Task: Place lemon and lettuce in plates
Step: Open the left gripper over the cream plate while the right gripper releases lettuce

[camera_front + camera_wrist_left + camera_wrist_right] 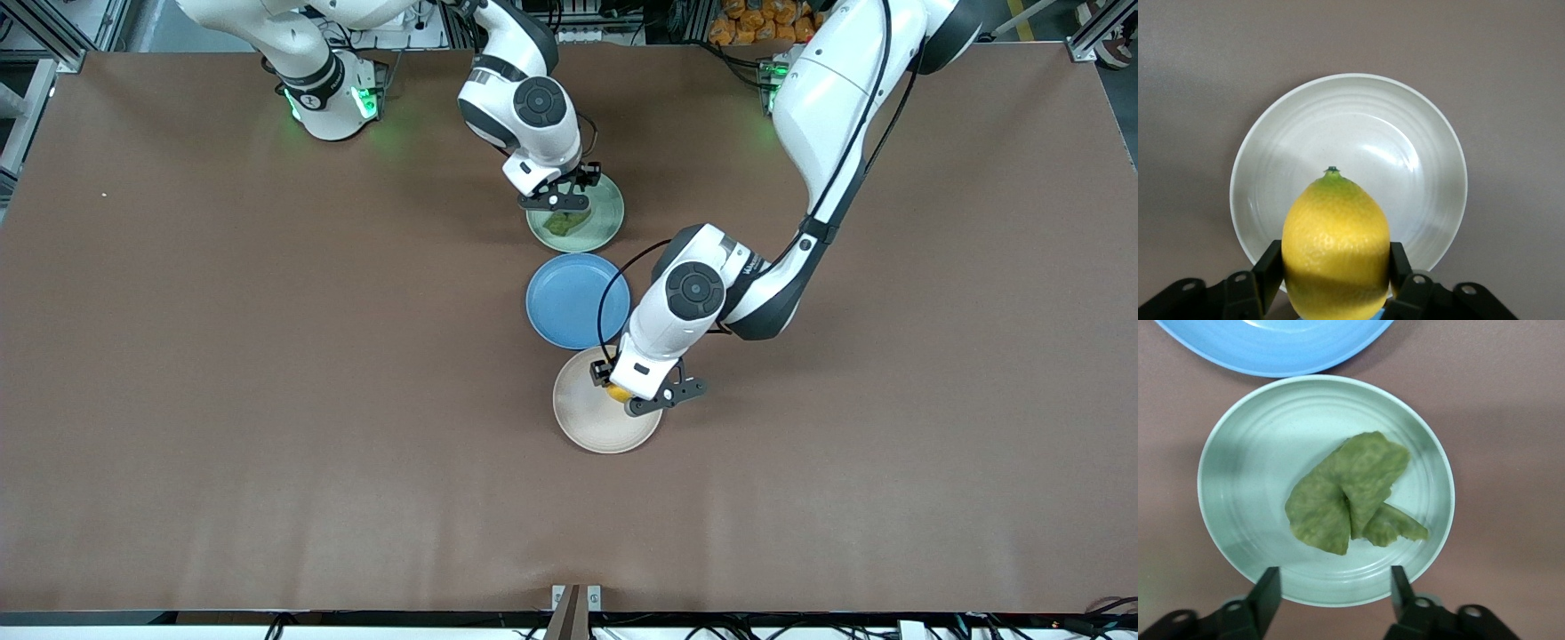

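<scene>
My left gripper [622, 391] is shut on the yellow lemon [1336, 247] and holds it over the cream-beige plate [587, 422], which fills the left wrist view [1405, 133]. A bit of the lemon [616, 392] shows under the hand in the front view. The green lettuce [1351, 493] lies in the pale mint green plate [1238, 487]. In the front view the lettuce [565, 222] and its plate [605, 218] sit near the robots' bases. My right gripper [558, 197] is open and empty, just above that plate's rim [1335, 593].
A blue plate [569, 302] lies between the mint plate and the cream-beige plate; its edge shows in the right wrist view [1278, 347]. The brown table [222, 400] spreads wide on both ends.
</scene>
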Motion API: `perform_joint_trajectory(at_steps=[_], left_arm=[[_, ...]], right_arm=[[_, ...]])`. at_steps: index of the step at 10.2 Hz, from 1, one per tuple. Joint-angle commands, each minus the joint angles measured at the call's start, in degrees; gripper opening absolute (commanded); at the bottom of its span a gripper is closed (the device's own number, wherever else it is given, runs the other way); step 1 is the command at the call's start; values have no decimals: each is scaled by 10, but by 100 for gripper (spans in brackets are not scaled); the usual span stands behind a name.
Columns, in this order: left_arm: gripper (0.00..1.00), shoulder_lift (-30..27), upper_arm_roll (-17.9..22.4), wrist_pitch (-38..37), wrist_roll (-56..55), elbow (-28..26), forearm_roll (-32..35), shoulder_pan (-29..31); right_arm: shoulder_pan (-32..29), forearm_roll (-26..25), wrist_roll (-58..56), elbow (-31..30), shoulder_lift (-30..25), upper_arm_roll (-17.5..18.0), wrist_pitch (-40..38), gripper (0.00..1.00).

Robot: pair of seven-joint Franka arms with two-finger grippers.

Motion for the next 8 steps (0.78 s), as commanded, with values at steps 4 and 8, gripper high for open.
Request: perform_joint_trajectory(at_steps=[4,8], left_arm=[[100,-110,5,-9,28,12,-5,38],[100,-281,19,-187,181,12,48,106]], right_arm=[[-69,-10,11,28,-55,54,-125,100],[-143,-11,-35,27,-121,48,-229,100]])
